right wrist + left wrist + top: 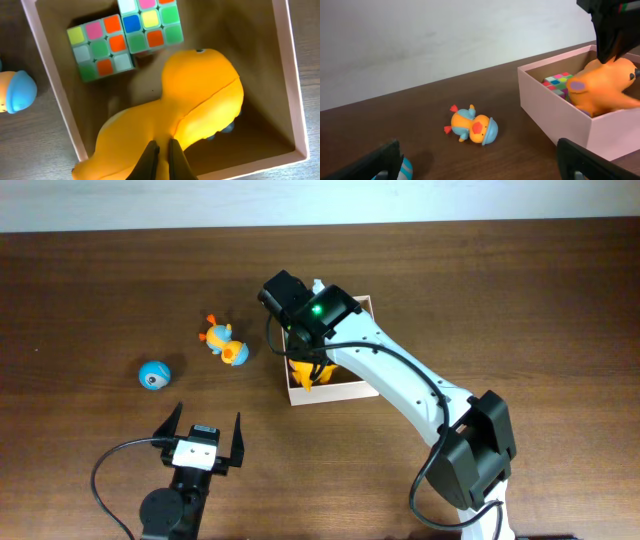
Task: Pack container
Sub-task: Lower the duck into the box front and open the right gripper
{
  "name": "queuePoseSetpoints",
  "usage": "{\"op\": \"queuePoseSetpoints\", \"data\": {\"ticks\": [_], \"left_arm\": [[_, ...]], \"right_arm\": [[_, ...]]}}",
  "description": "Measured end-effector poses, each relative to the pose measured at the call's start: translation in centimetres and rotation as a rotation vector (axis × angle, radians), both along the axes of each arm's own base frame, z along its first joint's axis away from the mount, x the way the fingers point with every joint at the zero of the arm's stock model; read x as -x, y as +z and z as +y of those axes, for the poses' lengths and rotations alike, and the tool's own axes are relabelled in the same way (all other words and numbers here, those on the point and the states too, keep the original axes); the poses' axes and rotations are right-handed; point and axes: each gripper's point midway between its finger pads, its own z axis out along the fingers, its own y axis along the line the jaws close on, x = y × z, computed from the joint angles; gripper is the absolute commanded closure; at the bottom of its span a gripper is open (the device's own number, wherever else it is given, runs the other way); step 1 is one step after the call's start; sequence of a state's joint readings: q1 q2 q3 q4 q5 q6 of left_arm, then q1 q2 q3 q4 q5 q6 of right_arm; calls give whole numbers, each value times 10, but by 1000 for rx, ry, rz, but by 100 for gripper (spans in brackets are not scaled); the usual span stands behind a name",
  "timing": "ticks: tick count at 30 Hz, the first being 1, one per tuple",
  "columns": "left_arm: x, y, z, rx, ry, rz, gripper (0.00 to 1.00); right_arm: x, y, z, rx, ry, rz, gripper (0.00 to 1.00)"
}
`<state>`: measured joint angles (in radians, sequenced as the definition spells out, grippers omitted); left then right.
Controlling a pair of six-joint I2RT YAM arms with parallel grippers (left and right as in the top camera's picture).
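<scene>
Container [318, 394] half hidden overhead by right arm; right gripper [162, 155] above it, nearly closed, pinching orange toy [200, 100]. Left gripper [207, 425] left of container, spread wide, empty.

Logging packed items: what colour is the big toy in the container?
Orange-yellow toy; right wrist view.

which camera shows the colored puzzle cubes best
The right wrist view: both cubes lie in plain sight on the box floor. The left wrist view catches only one corner behind the box wall; overhead, the arm hides them.
</scene>
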<state>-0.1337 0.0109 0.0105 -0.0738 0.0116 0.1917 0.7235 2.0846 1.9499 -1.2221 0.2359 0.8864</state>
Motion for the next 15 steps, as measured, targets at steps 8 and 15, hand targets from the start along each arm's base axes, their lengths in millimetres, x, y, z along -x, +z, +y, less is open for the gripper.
{"op": "queuePoseSetpoints", "data": {"ticks": [8, 15], "left_arm": [[0, 0, 0, 0, 0, 0, 1], [0, 0, 0, 0, 0, 0, 1]], "right_arm": [[3, -5, -2, 9, -3, 14, 80], [4, -5, -1, 4, -2, 18, 64]]}}
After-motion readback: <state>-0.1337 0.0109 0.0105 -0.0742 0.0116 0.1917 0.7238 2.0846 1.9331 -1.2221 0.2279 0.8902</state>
